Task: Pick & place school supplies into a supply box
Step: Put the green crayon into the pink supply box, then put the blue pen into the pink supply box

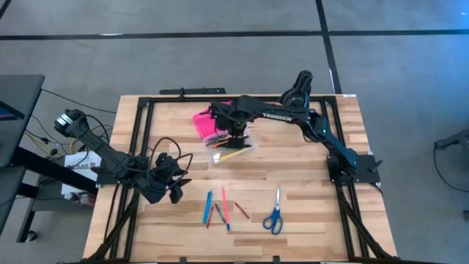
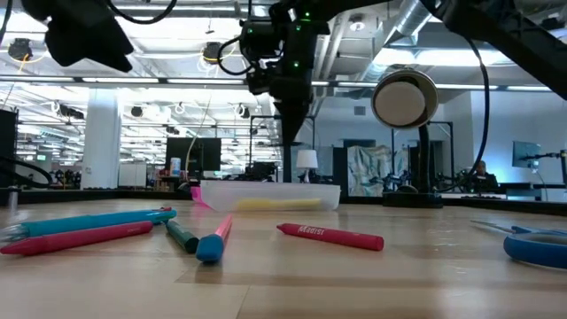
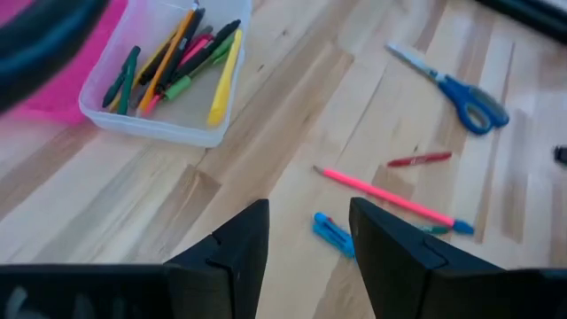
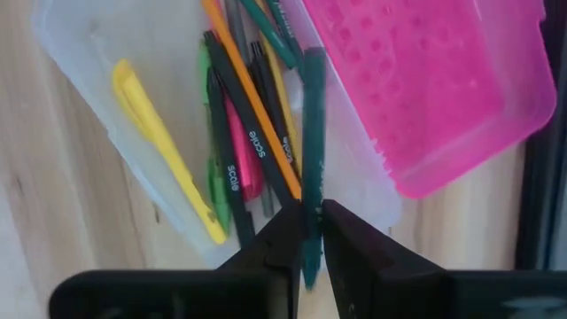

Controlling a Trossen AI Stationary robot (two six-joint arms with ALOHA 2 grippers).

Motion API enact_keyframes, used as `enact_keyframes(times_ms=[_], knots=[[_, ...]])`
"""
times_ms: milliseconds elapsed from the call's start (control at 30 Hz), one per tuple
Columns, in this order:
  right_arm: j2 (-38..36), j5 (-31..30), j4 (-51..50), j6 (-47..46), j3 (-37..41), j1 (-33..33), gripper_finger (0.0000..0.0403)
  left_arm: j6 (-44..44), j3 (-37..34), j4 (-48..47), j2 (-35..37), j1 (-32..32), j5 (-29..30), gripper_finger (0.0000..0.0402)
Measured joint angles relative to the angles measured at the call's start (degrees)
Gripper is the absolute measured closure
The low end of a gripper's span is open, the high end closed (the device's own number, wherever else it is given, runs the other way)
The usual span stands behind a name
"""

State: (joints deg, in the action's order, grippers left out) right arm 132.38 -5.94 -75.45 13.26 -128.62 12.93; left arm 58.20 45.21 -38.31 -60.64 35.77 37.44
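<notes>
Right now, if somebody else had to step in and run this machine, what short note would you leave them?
Right end effector: over the supply box, fingers nearly shut around a dark green pen, apparently releasing it.
Left end effector: open, empty, above the table's loose pens.
Done: many pens lie in the clear base; pink lid open.
Left: blue pen, pink pen, red crayon, another beside them, blue scissors.
</notes>
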Motion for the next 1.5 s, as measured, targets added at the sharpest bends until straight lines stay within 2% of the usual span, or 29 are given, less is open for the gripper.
enact_keyframes(times_ms=[167,367,467,600,833,1100,1267,1367,1500], knots=[[0.0,0.2,1.2,4.2,0.0,0.1,0.0358,4.2,0.0,0.6,0.0,0.0,0.9,0.0249],[0.0,1.4,1.5,2.6,0.0,0.4,0.0357,5.4,0.0,0.5,0.0,0.0,1.4,0.0249],[0.0,2.0,0.8,-3.1,0.0,0.5,0.0357,2.9,0.0,0.5,-0.3,0.0,1.3,0.0249],[-0.3,7.9,-1.0,-13.1,0.0,0.2,0.0357,-4.5,0.0,0.5,-1.9,0.0,-1.7,0.0249],[-0.3,8.8,-0.2,-22.8,0.0,-7.0,0.0357,-8.0,0.0,0.4,-4.9,-1.1,-5.2,0.0249],[-0.3,4.5,4.8,-30.7,0.0,-13.9,0.0358,-8.1,0.0,0.0,-5.4,-1.7,-6.3,0.0249],[-0.3,3.5,5.0,-36.0,0.0,-17.1,0.036,-8.1,-0.3,-0.1,-5.4,-1.7,-11.4,0.0249],[-0.3,-0.4,5.3,-38.0,0.0,-19.4,0.036,-7.3,-1.2,-2.5,-5.4,-0.8,-14.5,0.0249],[-1.9,-6.5,5.7,-38.7,0.1,-22.3,0.036,-3.6,-2.4,-4.8,-5.4,1.7,-15.7,0.0249]])
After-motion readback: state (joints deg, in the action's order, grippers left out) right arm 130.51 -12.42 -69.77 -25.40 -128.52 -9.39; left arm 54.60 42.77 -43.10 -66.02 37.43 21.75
